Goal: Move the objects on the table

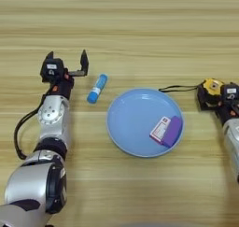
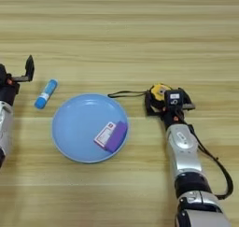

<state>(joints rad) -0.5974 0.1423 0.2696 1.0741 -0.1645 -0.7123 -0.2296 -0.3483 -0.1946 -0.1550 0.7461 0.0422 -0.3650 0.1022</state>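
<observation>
Left eye view: the left gripper (image 1: pixel 67 62) stands spread wide and empty, just left of the blue tube (image 1: pixel 97 88), whose long axis slants toward the tabletop's far edge.

Right eye view: the right gripper (image 2: pixel 158 101) is open at the yellow tape measure (image 2: pixel 158 91) on the table (image 2: pixel 140 30). The purple block (image 2: pixel 116 136) and card (image 2: pixel 104 134) lie in the plate (image 2: pixel 70 123).

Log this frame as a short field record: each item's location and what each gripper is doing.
blue tube: on the table, left of the plate
purple block: in the plate, right part
white-and-red card: in the plate, beside the block
tape measure: on the table, right of the plate
left gripper: open, near the tube
right gripper: at the tape measure
</observation>
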